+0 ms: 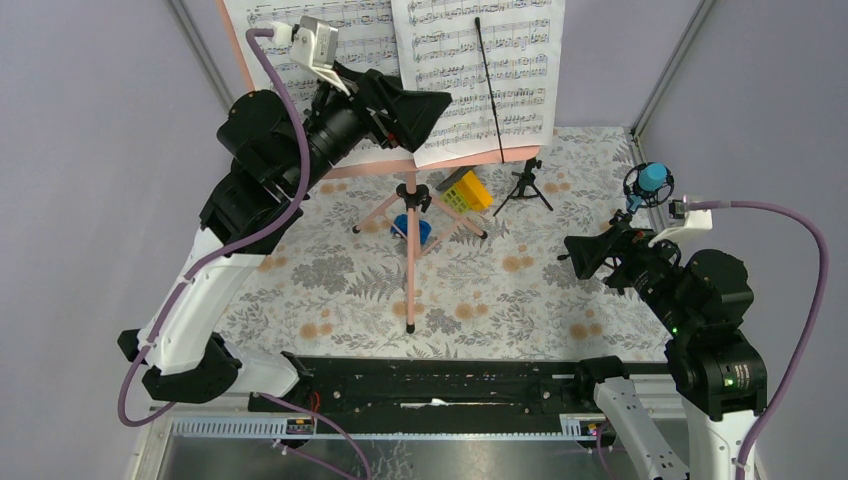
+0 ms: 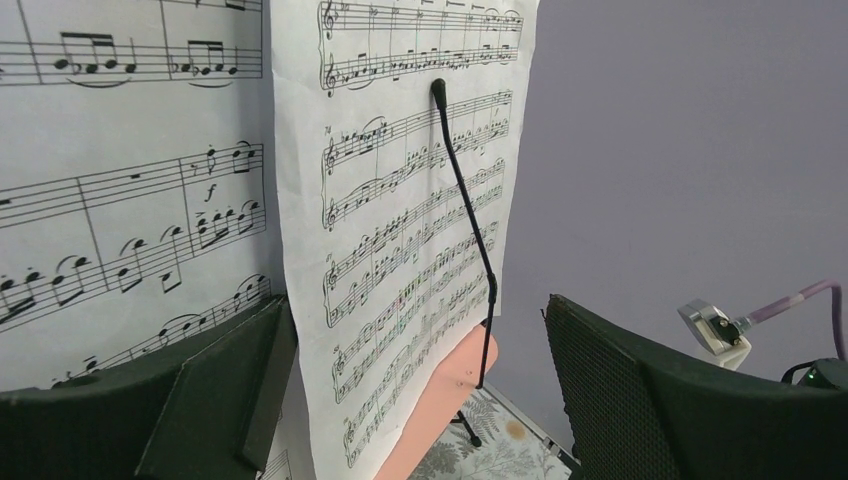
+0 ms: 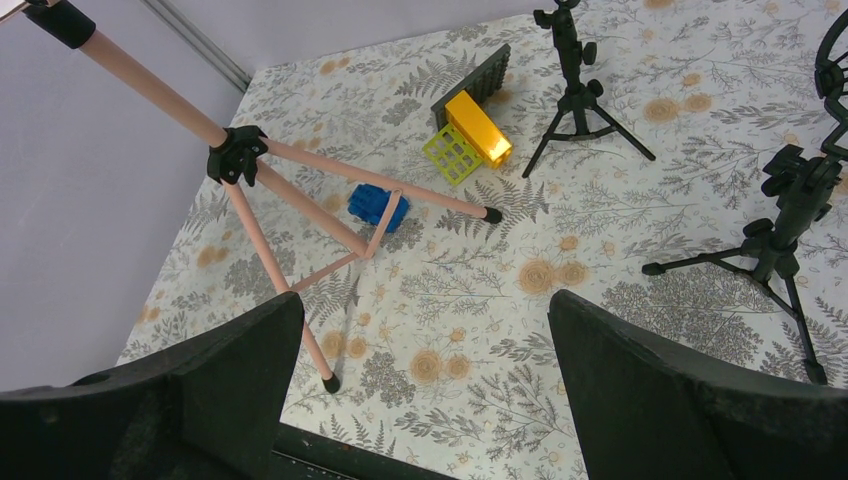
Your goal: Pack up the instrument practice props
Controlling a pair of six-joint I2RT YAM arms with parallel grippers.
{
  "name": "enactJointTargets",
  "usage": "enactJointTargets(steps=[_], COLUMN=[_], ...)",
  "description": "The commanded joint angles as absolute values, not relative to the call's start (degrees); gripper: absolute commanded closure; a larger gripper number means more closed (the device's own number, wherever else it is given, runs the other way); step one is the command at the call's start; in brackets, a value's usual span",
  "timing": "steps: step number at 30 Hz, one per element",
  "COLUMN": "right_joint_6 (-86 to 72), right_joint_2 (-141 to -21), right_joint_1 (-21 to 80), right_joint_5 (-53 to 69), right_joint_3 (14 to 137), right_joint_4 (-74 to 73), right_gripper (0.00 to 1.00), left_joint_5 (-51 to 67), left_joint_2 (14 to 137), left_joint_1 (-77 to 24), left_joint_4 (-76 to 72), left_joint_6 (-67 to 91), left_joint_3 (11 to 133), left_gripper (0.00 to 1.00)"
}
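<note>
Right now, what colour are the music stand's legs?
The legs are pale pink; the right wrist view shows them best.

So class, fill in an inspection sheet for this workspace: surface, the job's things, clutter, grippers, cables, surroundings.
Surface: floral cloth covers the table.
Job's things: pink music stand upright on its tripod legs, sheet-music pages on it; its black page-holder arm across the right page; small black tripod standing apart; blue mic on its tripod at the far right.
Clutter: blue toy car between the stand's legs; yellow-green toy block beside them.
Grippers: left gripper open, raised at the pages; right gripper open above the cloth, holding nothing.
Cables: purple cables run from each wrist camera.
Surroundings: plain lilac walls.
</note>
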State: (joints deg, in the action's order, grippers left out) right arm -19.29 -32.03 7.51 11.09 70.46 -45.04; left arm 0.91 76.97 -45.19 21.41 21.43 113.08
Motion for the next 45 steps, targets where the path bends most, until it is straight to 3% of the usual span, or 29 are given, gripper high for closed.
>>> enactJointTargets(steps=[1, 8, 15, 22, 29, 38, 45], right_joint_6=[-18.5, -18.0, -15.5, -17.6, -31.4, -37.0, -41.0], right_joint_2=[-31.7, -31.8, -34.5, -39.0, -47.1, -59.7, -66.7], right_joint_1=[7.6, 7.6, 7.7, 7.6, 7.7, 7.7, 7.7], right_joint_5=[10.1, 9.9, 13.0, 26.0, 45.6, 45.9, 47.8], right_joint_3=[70.1, 70.0, 75.1, 81.7, 86.7, 99.3, 103.7], right_joint_4=[-44.9, -44.7, -42.8, -36.2, -21.5, -15.8, -10.4], right_gripper=[0.0, 0.0, 0.0, 0.06, 0.13, 0.27, 0.33], left_joint_5=[3.4, 2.6, 0.4, 0.2, 0.4, 0.4, 0.2], left_joint_2=[76.9, 76.9, 76.2, 77.0, 76.5, 76.5, 75.3], left_joint_1=[-45.6, -45.6, -45.6, -45.7, -45.6, -45.6, -45.5], left_joint_4=[17.1, 16.3, 13.6, 12.7, 10.8, 10.0, 8.5], left_joint_6=[21.9, 21.4, 19.8, 17.8, 17.1, 17.3, 17.4], left_joint_3=[112.4, 111.5, 109.2, 109.3, 108.0, 107.1, 105.2], left_gripper=[0.03, 0.34, 0.51, 0.7, 0.74, 0.79, 0.95])
